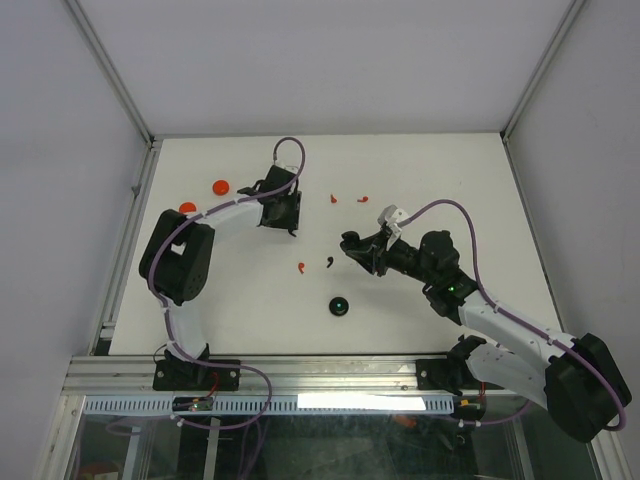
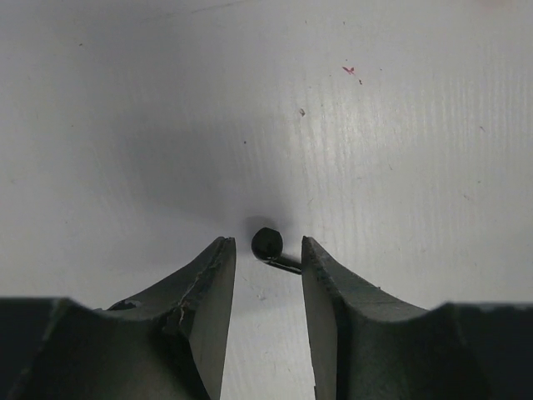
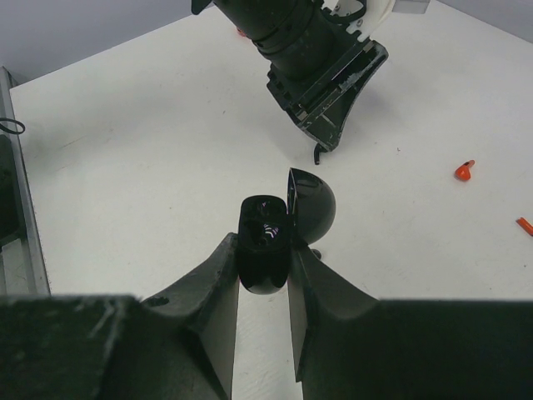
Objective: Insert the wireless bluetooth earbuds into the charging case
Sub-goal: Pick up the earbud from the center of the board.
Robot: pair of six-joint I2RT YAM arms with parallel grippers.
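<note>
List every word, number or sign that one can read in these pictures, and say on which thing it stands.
No text can be read in any view.
The case in the right gripper: plain black, no marking shows.
The earbud at the left gripper: no marking shows.
The red discs: too small to tell.

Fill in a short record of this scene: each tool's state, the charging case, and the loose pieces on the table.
left tool: open, tips either side of a black earbud on the table
right tool: shut on the charging case
case lid: open, contents unclear
red earbuds: three, loose
second black earbud: loose, beside a red one
red discs: two, by the left arm
black disc: alone, toward the near edge
</note>
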